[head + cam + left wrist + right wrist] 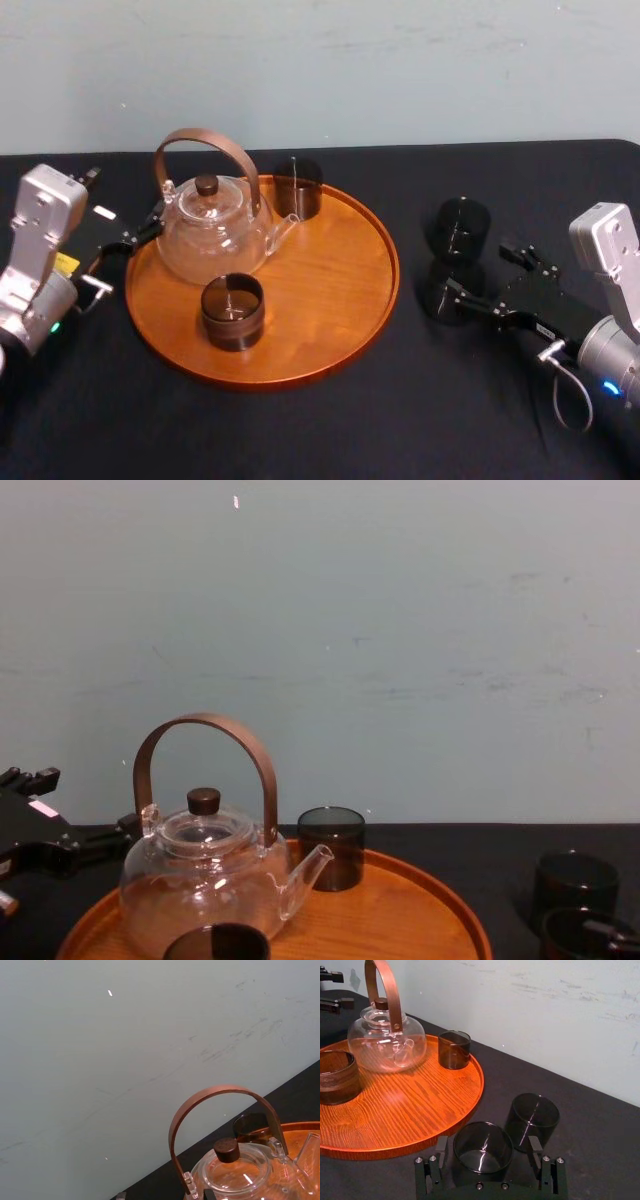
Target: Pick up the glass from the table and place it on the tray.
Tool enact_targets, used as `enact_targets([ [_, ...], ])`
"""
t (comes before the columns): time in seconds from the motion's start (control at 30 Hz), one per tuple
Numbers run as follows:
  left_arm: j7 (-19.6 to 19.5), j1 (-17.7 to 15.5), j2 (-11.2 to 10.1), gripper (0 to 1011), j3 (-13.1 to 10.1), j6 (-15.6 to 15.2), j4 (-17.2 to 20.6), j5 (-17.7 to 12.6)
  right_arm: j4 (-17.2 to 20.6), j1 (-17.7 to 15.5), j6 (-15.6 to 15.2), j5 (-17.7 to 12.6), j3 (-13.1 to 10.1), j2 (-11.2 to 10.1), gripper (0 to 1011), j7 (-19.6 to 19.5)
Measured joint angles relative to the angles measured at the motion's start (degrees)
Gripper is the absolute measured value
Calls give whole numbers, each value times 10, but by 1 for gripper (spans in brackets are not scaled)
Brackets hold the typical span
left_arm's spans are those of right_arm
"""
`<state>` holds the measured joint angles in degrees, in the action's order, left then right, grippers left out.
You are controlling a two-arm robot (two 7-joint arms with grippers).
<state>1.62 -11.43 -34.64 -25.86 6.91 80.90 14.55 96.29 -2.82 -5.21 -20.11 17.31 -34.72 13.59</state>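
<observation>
Here, black table (300, 430), pale scuffed wall (400, 70) behind.

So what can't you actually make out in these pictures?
Right wrist view: the base of the near glass, behind the open right gripper.
Head view: the outlines of the far glass and of the left gripper by the tray's left rim, dark against the black table.
Chest view: the front glass on the tray, cut off by the bottom edge.
Left wrist view: the teapot, lower body past the bottom edge.
</observation>
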Motion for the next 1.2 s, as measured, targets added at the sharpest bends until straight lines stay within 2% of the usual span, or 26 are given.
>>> enact_targets([
  [1.2, 0, 0, 0, 1001, 0, 0, 0, 0, -56, 10, -15, 31, -27, 51, 1002, 61],
])
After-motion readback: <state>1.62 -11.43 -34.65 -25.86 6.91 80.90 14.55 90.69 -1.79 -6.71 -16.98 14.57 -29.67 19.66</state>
